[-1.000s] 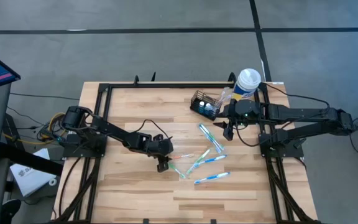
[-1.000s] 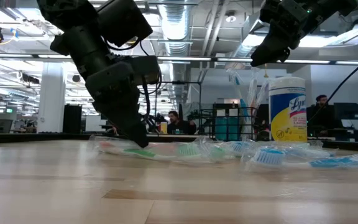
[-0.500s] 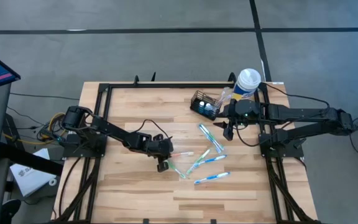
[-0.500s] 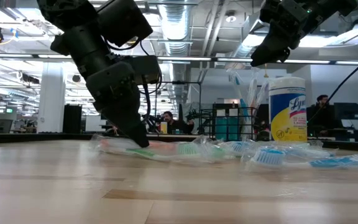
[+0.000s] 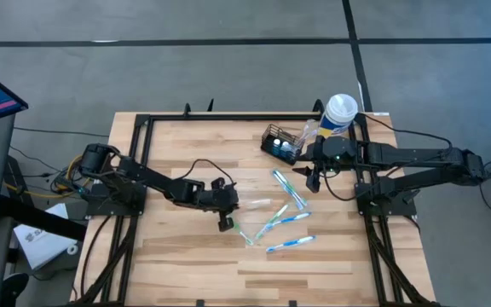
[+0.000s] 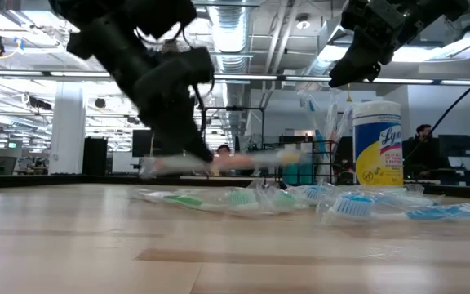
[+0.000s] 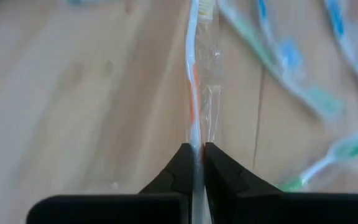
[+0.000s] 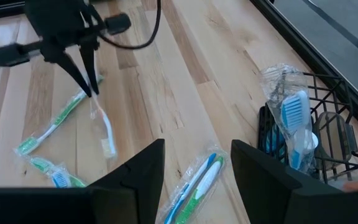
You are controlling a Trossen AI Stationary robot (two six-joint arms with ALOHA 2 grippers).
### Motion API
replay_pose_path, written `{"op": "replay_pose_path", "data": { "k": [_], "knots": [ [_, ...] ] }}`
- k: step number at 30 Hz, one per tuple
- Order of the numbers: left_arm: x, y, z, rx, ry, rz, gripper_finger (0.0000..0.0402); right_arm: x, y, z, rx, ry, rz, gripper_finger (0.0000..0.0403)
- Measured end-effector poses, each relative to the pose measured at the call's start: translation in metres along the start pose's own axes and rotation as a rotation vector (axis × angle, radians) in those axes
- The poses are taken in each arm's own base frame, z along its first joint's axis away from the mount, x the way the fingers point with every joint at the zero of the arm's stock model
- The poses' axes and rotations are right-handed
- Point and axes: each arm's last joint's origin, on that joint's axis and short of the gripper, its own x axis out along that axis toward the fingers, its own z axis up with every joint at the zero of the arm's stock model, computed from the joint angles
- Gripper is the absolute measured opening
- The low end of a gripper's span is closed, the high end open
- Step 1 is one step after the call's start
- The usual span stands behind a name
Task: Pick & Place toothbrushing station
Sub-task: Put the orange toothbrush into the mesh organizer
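The toothbrushing station, a small black wire-mesh caddy point(image 5: 280, 143), stands at the table's far right and holds wrapped toothbrushes point(image 8: 294, 118). My left gripper point(image 5: 226, 225) is mid-table, shut on a white-and-orange toothbrush in a clear wrapper point(image 5: 252, 205), which it holds above the wood point(image 6: 243, 161). My right gripper point(image 5: 313, 179) hangs open and empty in the air just near of the caddy, high above the table point(image 6: 351, 77). Several blue and green wrapped toothbrushes point(image 5: 284, 223) lie flat on the table between the grippers. My left gripper pinches the toothbrush's handle point(image 7: 196, 149) near its free end between its two fingers, wrapper and all. The fingers point(image 8: 86, 78) point down from above. The brush runs away from the fingers, roughly level, its head point(image 7: 204, 6) toward the table's right, lifted clear of the table.
A tall white, yellow and blue wipes canister point(image 5: 339, 113) stands by the caddy at the far right corner. A black metal frame point(image 5: 143, 124) runs along the table's edges. Bare wood lies at the table's left and near side.
My left gripper has shut, risen and lifted the white-and-orange toothbrush off the table; the brush now hangs roughly level above the other brushes, which have stayed in place.
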Motion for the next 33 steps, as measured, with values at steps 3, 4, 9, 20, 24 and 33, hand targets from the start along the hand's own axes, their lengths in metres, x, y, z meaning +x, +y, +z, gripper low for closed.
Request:
{"op": "replay_pose_path", "data": {
  "k": [3,4,9,20,24,33],
  "knots": [
    [-0.014,0.002,0.011,0.007,-0.077,0.038,0.0008,0.0,0.0,0.0,0.0,-0.002,0.0,0.0175],
    [-0.018,0.002,0.015,0.01,-0.109,0.048,0.0008,0.0,0.0,0.0,0.0,-0.002,0.0,0.0175],
    [-0.043,0.005,0.036,0.01,-0.278,0.083,0.0008,0.0,0.0,0.001,0.0,-0.006,0.001,0.0175],
    [-0.076,0.004,0.069,0.072,-0.596,0.099,0.0008,-0.002,0.003,0.02,-0.008,-0.21,0.053,0.0175],
    [-0.081,0.004,0.075,0.084,-0.673,0.119,0.0008,-0.005,0.007,0.029,-0.042,-0.299,0.127,0.0175],
    [-0.087,0.006,0.084,0.066,-0.774,0.105,0.0009,-0.014,0.024,0.043,-0.132,-0.483,0.203,0.0175]
  ]
}}
